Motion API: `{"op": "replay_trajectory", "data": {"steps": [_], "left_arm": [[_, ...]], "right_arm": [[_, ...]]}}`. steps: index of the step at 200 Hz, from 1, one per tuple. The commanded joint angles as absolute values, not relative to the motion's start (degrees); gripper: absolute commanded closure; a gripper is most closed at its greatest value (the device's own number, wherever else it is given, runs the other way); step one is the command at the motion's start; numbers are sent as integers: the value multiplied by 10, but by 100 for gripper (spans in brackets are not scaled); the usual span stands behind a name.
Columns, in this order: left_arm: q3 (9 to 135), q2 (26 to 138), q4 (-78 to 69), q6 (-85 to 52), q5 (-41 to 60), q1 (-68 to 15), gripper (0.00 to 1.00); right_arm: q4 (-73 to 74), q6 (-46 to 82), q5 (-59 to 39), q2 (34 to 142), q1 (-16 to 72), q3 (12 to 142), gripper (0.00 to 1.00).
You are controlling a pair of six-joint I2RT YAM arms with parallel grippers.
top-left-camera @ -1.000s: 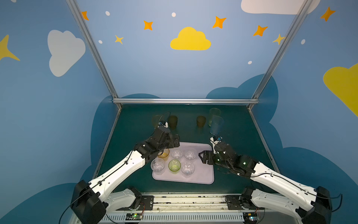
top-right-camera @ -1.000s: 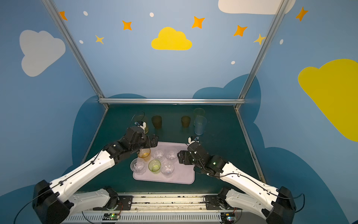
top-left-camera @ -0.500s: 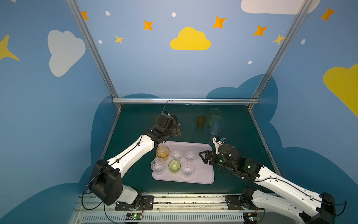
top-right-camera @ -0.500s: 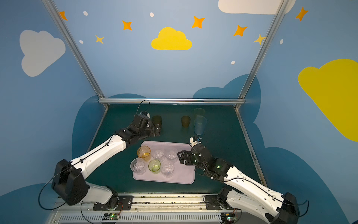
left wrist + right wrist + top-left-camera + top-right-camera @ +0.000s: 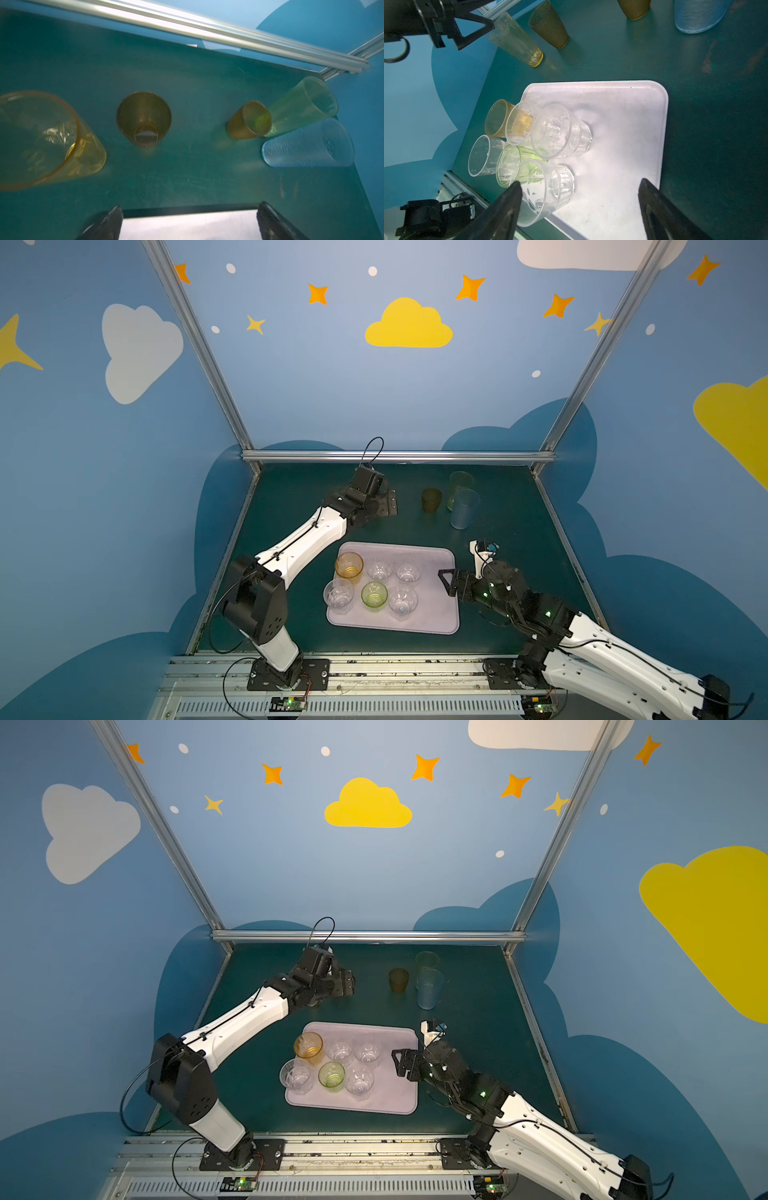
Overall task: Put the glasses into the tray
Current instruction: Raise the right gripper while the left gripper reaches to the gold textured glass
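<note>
The green table (image 5: pixel 519 556) holds the pink tray (image 5: pixel 424 616) near its front, with 6 glasses upright across its left two thirds: 4 clear glasses (image 5: pixel 408 571), 1 orange glass (image 5: pixel 349 565) and 1 short green glass (image 5: pixel 374 594). The left claw (image 5: pixel 188 209) hangs open and empty over the table's back, facing a tall yellow glass (image 5: pixel 52 137) and a brown glass (image 5: pixel 144 119), while the right claw (image 5: pixel 446 583) gapes empty over the tray's right edge. At the back right, off the tray, stand a blue glass (image 5: pixel 465 508), a tall green glass (image 5: pixel 460 485) and a second brown glass (image 5: pixel 431 500).

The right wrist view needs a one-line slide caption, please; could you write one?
Open right end effector faces the tray holding six short glasses; four more glasses stand on the table.
</note>
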State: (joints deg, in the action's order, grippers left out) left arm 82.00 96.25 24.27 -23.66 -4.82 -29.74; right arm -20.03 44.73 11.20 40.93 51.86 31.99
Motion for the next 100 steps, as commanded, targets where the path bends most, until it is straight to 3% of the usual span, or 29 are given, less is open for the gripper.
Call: {"op": "replay_trajectory", "data": {"steps": [1,100], "left_arm": [[858,991,281,-223,-60,-288,0],[1011,1139,350,-192,-63,-274,0]], "right_arm": [[-192,441,104,391,516,305,13],[-211,455,120,363,509,288,14]]}}
